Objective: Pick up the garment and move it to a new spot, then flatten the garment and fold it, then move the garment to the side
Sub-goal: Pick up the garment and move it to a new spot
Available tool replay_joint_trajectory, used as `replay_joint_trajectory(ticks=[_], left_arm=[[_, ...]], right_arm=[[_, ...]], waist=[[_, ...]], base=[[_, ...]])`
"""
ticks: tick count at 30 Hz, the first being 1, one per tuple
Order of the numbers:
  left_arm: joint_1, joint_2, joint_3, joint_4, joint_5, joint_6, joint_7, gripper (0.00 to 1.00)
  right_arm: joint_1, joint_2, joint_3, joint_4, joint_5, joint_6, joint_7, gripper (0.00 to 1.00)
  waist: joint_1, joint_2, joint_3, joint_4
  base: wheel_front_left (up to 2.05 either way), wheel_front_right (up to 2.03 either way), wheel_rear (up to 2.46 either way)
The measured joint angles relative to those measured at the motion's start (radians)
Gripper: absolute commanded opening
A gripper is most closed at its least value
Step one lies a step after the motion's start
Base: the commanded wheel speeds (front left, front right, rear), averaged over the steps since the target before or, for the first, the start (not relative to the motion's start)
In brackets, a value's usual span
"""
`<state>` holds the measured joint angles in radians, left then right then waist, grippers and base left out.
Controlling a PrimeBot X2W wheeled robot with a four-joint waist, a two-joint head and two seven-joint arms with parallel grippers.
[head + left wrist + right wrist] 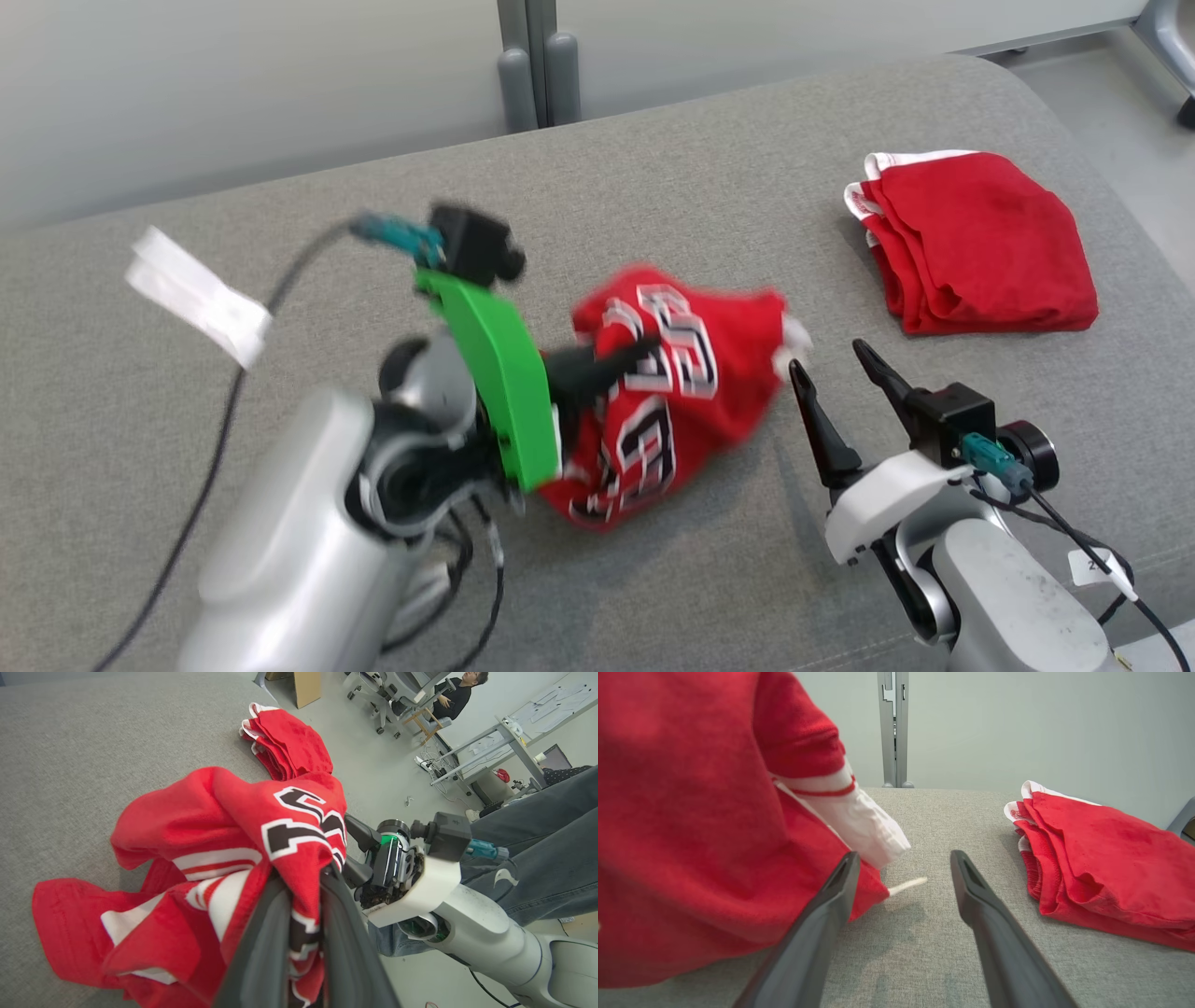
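The garment (672, 392) is a red jersey with black-and-white lettering, hanging bunched in the air over the middle of the grey padded surface (653, 168). My left gripper (607, 369) is shut on a fold of it; in the left wrist view the cloth (224, 858) is pinched between my dark fingers (261, 952) and lifted. My right gripper (836, 369) stands open just right of the jersey. In the right wrist view its fingers (817, 924) are held well above the surface, with the garment (691, 835) at the left touching the left finger.
A second red cloth (971, 243), folded, lies at the far right of the surface. A white paper strip (196, 294) is attached to my left arm's cable, at the left. A person's legs in grey trousers (551, 858) stand beside the right arm; desks and a seated person (458, 695) lie beyond.
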<state>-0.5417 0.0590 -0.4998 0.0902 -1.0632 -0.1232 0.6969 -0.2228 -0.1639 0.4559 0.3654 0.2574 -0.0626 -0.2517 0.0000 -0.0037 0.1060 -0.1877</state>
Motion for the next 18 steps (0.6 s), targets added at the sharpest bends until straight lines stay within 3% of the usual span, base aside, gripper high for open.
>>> replay_joint_trajectory(ticks=[8, 18], left_arm=[[0.251, 0.111, -0.081, 0.036, 0.1, 0.0, -0.013, 0.0], [0.372, 0.165, -0.144, 0.031, 0.26, 0.0, -0.11, 0.0]], right_arm=[[0.053, -0.022, -0.02, -0.002, 0.013, -0.002, 0.0, 1.0], [0.057, -0.039, -0.039, -0.009, 0.018, -0.001, 0.0, 1.0]], waist=[[0.0, -0.0001, -0.007, 0.017], [0.0, 0.0, -0.014, 0.085]], base=[[0.0, 0.0, 0.0], [0.0, 0.0, 0.0]])
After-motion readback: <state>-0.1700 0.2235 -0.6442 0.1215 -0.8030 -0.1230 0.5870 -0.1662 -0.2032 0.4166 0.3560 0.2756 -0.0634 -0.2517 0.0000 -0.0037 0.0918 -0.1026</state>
